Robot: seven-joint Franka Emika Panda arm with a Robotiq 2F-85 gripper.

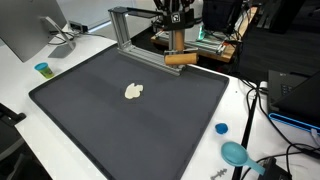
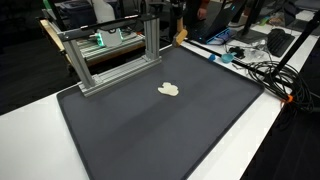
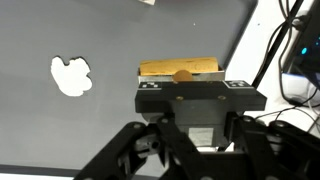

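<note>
The gripper, clamped on a wooden roller beside the aluminium frame, risks striking that frame if swung sideways.

Surface finishes as I read them remotely.
Wooden roller: smooth, tan. Mat: dark, matt, finely textured. Frame: brushed metal. Tabletop: white, smooth.
</note>
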